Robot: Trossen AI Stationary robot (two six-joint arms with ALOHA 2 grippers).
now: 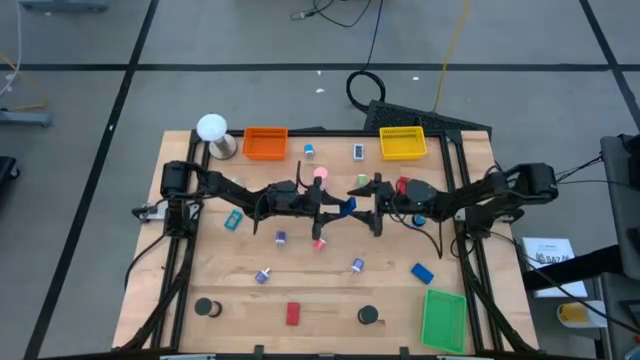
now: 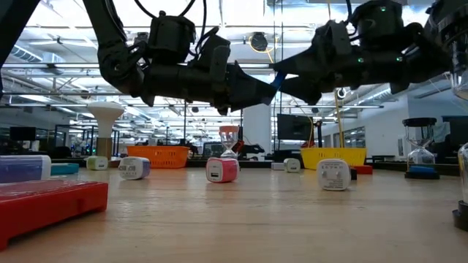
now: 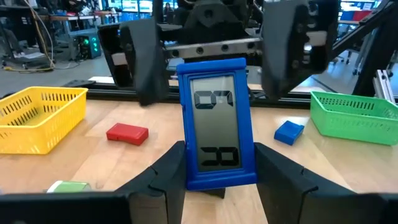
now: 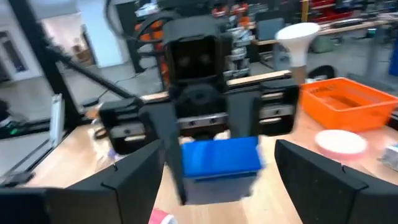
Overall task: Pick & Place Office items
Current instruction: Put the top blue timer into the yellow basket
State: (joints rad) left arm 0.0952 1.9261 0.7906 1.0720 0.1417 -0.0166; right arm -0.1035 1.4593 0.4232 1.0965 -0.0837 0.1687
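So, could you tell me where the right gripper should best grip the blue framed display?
Probably its free upper half, across the two long side edges. The left gripper clamps the lower end of the blue framed display, held upright in mid-air, so the open right gripper should come head-on from the opposite side.

You're looking at a wooden table (image 1: 330, 290) standing on a grey floor (image 1: 90, 110) crossed by dark seam lines. Beyond the table's far edge, black and yellow cables (image 1: 440, 60) trail over that floor. Level across the table, you see an open workshop hall with bright ceiling lights (image 2: 66, 36) and a white pillar (image 2: 257, 124).
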